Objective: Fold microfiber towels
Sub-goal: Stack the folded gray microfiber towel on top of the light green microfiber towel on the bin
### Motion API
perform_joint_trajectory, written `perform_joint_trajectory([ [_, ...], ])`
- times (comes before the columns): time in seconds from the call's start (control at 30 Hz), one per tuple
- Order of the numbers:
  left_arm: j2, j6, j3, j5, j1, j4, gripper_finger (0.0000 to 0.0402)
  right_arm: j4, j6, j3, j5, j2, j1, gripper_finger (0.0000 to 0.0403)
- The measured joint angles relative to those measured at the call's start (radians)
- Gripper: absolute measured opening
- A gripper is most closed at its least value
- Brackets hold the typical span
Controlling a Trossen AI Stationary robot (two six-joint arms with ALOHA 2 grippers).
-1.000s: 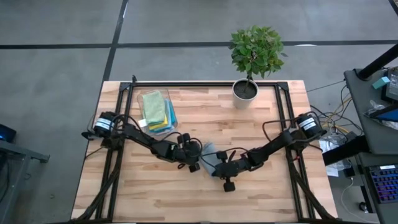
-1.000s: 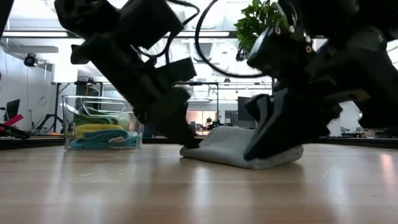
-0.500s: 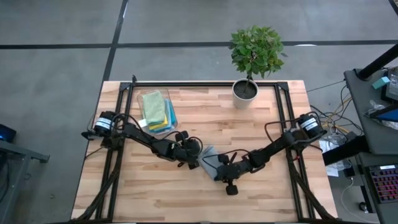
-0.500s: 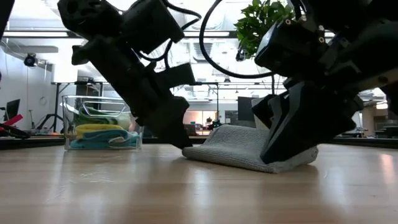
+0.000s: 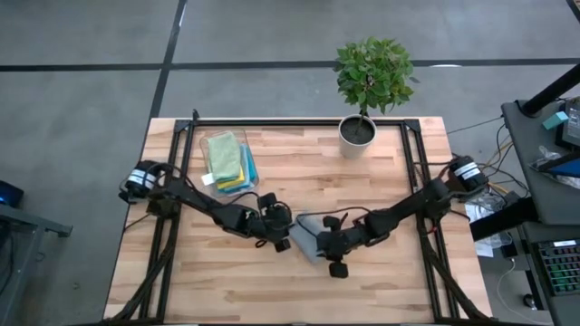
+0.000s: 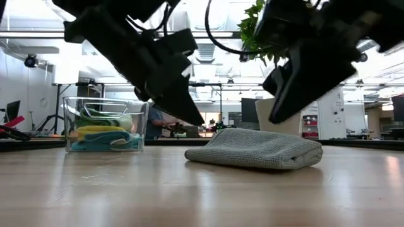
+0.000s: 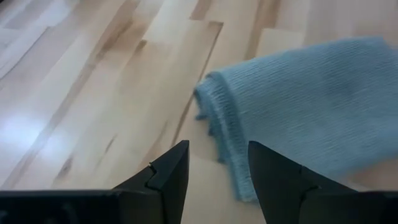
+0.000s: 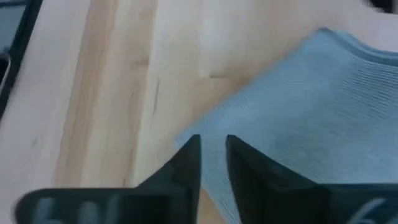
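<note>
A grey microfiber towel (image 6: 255, 148) lies folded flat on the wooden table (image 5: 381, 281), near its middle, and also shows in the high view (image 5: 305, 226). My left gripper (image 7: 214, 171) hangs open just above the towel's left edge (image 7: 217, 118) and touches nothing. My right gripper (image 8: 213, 163) hovers over the towel's right part (image 8: 311, 118), its fingers a narrow gap apart with nothing between them. In the low view both grippers, left (image 6: 189, 116) and right (image 6: 278, 113), stand clear above the towel.
A clear plastic bin (image 5: 227, 161) at the far left holds yellow, teal and green towels (image 6: 101, 135). A potted plant (image 5: 360, 127) stands at the far edge, right of centre. Black frame rails (image 5: 172, 208) run along the table's sides.
Both grippers have risen off the towel, the right one about as much as the left, and the right one has rolled as it rose. The right gripper has come off the towel's right end, which now lies flat with the fold settled on the table.
</note>
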Motion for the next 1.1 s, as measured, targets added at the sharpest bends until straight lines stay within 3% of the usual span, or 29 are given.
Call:
perform_joint_trajectory([
  [0.23,0.015,-0.004,0.001,0.001,-0.059,0.093,0.0150,-0.229,0.106,0.063,0.001,-0.040,-0.093,0.0165],
  [0.43,0.058,-0.003,0.000,0.002,-0.089,0.205,0.0150,-0.244,0.171,0.048,-0.044,-0.039,-0.196,0.0245],
  [0.6,0.099,-0.003,0.006,0.001,-0.095,0.270,0.0150,-0.238,0.191,0.032,-0.086,-0.038,-0.248,0.0288],
  [0.9,0.162,-0.031,0.011,0.002,-0.097,0.279,0.0150,-0.107,0.189,0.014,-0.199,0.038,-0.256,0.0306],
  [1.1,0.176,-0.058,0.011,0.002,-0.099,0.278,0.0150,0.030,0.205,0.014,-0.268,0.106,-0.256,0.0286],
])
